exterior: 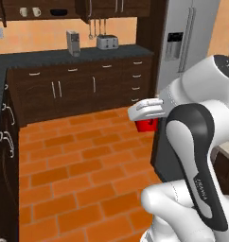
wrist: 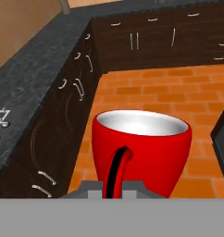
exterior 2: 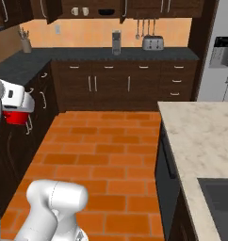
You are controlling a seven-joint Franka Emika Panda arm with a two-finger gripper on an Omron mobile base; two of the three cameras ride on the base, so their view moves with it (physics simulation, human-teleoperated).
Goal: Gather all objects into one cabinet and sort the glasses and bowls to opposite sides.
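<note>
Between our jaws: red cup (wrist: 141, 150), upright, clenched at the handle by the gripper (exterior: 145, 112) for carrying. Far ahead, open cabinet (exterior 2: 94, 6) holds mugs (exterior 2: 79, 11) left, bowl (exterior 2: 106, 12) right.

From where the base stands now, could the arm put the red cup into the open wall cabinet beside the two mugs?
Probably not. The gripper holds the red cup out over the tiled floor, while the mugs and black bowl sit in the cabinet across the room, beyond the counter. Driving closer looks necessary.
</note>
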